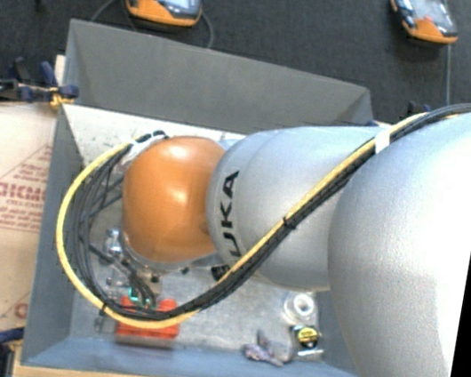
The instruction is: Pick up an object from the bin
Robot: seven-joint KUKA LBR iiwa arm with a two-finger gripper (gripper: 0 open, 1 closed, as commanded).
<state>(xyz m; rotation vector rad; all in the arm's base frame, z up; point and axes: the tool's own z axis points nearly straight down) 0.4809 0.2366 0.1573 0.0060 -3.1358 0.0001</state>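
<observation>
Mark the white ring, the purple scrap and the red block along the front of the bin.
white ring (290,307), camera view, on its left rim.
purple scrap (268,353), camera view, on its middle.
red block (147,330), camera view, on its bare front edge.

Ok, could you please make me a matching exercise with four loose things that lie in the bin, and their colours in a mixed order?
Things:
1. ring
2. flat block
3. crumpled scrap
4. small gadget just below the ring

Colours:
A. purplish grey
B. white
C. yellow and black
D. orange-red

Right pairs: 1-B, 2-D, 3-A, 4-C.
</observation>
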